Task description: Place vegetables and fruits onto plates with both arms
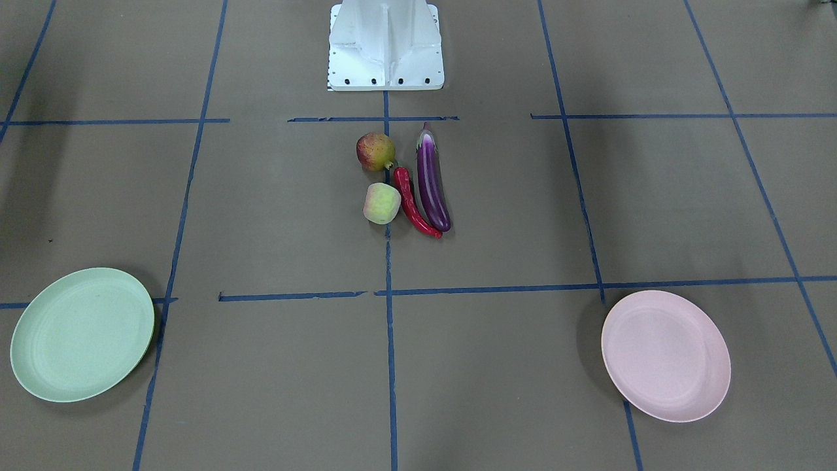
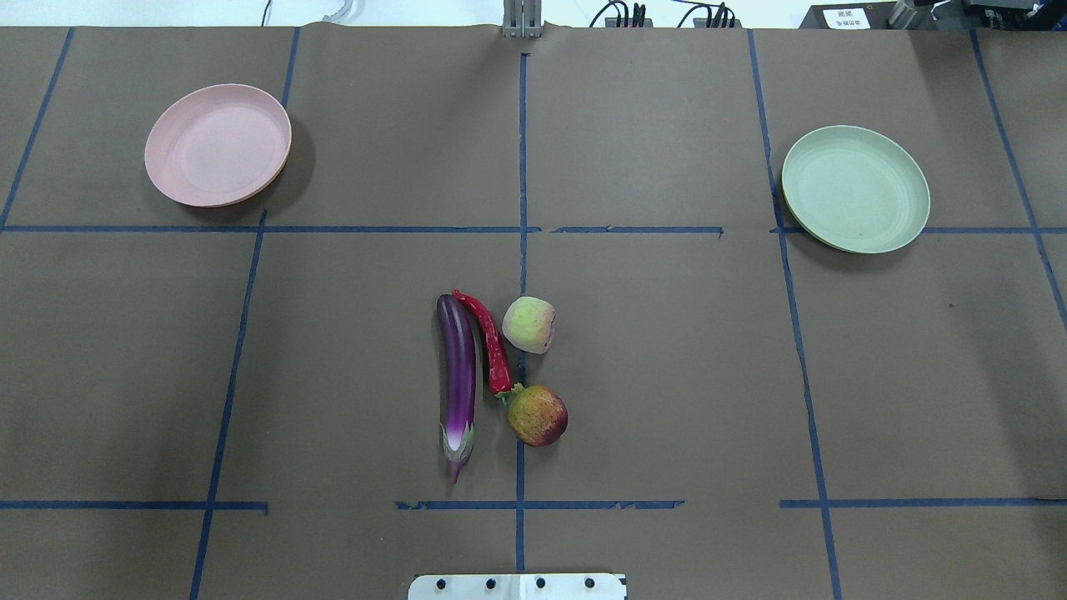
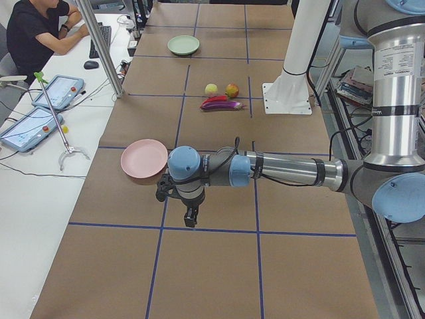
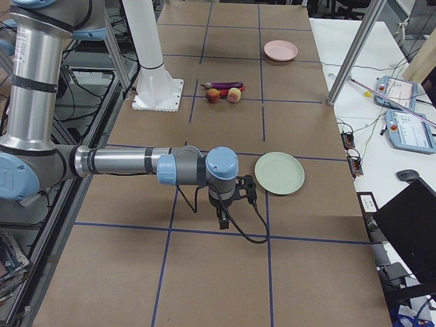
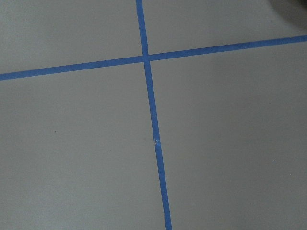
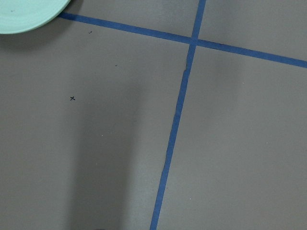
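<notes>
The purple eggplant point(image 2: 458, 367), red chili pepper point(image 2: 492, 346), red-and-yellow mango-like fruit point(image 2: 538, 414) and paler green fruit point(image 2: 528, 324) lie close together at the table's middle. The pink plate point(image 2: 218, 143) sits far left and the green plate point(image 2: 855, 188) far right; both are empty. My left gripper point(image 3: 191, 216) hangs over the table just near of the pink plate point(image 3: 144, 158). My right gripper point(image 4: 223, 219) hangs beside the green plate point(image 4: 280, 173), whose rim shows in the right wrist view point(image 6: 24, 14). I cannot tell whether either gripper is open or shut.
The white base block point(image 1: 386, 46) stands at the robot's side of the table, behind the produce. Blue tape lines point(image 2: 521, 167) cross the brown table cover. A seated operator point(image 3: 40, 30) and tablets point(image 3: 56, 93) are at a side desk.
</notes>
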Controlling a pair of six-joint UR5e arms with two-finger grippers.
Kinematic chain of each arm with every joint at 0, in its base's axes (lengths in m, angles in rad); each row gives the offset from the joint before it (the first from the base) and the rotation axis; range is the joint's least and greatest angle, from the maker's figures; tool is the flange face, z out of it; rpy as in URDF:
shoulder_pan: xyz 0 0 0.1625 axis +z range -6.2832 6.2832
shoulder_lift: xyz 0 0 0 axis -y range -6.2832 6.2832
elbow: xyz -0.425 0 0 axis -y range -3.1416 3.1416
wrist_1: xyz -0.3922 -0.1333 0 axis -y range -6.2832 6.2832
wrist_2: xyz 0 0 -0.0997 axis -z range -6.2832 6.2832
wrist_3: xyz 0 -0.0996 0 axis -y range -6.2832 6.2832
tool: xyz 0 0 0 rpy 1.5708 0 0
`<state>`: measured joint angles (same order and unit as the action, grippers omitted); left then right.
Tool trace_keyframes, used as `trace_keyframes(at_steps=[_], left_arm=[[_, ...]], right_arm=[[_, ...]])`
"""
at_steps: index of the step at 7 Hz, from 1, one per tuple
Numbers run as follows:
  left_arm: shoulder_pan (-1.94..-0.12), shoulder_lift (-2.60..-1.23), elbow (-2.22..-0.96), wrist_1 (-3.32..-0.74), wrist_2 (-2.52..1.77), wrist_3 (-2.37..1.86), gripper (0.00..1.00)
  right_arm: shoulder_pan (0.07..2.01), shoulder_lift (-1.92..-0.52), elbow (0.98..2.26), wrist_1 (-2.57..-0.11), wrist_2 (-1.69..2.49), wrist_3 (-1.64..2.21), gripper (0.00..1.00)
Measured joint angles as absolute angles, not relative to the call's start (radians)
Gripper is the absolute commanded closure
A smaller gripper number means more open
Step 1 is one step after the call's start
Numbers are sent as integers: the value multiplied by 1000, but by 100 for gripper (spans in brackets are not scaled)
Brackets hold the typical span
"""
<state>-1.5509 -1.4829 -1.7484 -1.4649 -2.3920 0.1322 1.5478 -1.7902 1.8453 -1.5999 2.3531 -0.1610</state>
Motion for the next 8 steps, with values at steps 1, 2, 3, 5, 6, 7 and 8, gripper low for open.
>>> trace_keyframes(at_steps=[1, 2, 3, 5, 6, 7, 8], left_arm=[[-1551, -1478, -1745, -1480, -2391, 140, 0], [-1552, -1468, -1738, -1508, -2392, 155, 0], [-1552, -1462, -1734, -1523, -2393, 163, 0], [-1552, -1458, -1736, -1531, -2392, 165, 0], [-1552, -1458, -1742, -1531, -2392, 163, 0], [-1552, -1458, -1747, -1532, -2395, 162, 0], [-1552, -1457, -1752, -1532, -2398, 161, 0]], right_arm=[[1548, -1790, 1845, -1600, 2353, -161, 0], [1548, -1790, 1844, -1601, 2353, -160, 0], [1548, -1790, 1843, -1601, 2352, -159, 0], [1548, -1791, 1847, -1601, 2355, -159, 0], [1548, -1792, 1855, -1601, 2360, -159, 0], [1548, -1792, 1865, -1601, 2374, -161, 0], [1548, -1792, 1877, -1602, 2393, -161, 0]])
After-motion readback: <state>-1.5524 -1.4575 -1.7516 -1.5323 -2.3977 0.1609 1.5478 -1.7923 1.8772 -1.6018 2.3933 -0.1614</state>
